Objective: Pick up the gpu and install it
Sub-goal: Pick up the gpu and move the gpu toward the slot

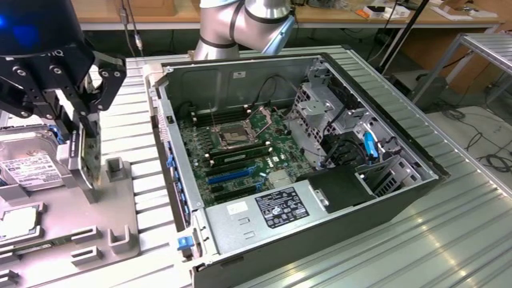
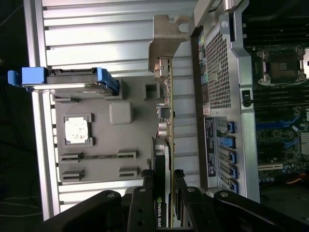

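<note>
One card is in play: the gpu (image 2: 168,121) stands on edge, pinched between the two black fingers of the gripper (image 2: 164,181), which press on its flat faces at the end with the black cooler. Its silver bracket (image 2: 164,34) sticks out at the free end, away from the fingers. In the exterior view the gpu (image 1: 84,159) hangs upright at the left, over the grey tray (image 1: 120,204) and just beside the hard drive (image 1: 32,162). Whether its lower edge has cleared the tray cannot be told.

The open computer case (image 1: 384,204) lies to the exterior view's right, with its motherboard (image 1: 240,144) and blue slots (image 1: 232,175) uncovered and no card in them.

The step in hand looks like the lift out of the tray. Doing it well likely means a straight upward pull with the card held vertical and a firm, even squeeze. The long free end gives leverage, so any tilt could twist the card in the fingers or catch the bracket on the case wall close by.
</note>
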Available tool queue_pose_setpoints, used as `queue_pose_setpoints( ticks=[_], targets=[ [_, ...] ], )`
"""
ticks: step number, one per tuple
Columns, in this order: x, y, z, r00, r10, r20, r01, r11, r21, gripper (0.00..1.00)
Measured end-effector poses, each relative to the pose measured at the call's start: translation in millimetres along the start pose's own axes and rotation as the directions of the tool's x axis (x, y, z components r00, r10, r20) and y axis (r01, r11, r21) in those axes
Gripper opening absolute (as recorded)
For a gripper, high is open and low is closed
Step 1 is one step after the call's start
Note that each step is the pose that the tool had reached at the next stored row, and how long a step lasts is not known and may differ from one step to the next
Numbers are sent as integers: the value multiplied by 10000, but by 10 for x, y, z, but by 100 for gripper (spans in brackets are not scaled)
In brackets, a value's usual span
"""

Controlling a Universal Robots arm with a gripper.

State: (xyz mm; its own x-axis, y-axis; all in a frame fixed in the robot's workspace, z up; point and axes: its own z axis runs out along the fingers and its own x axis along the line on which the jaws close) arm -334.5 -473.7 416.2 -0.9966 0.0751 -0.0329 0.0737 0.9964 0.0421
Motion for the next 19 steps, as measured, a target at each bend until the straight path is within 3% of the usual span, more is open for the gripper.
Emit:
queue_pose_setpoints(
  ticks=[19],
  targets=[
    [-10, 13, -300, 10000, 8, 1, -8, 10000, -1, 27]
  ],
)
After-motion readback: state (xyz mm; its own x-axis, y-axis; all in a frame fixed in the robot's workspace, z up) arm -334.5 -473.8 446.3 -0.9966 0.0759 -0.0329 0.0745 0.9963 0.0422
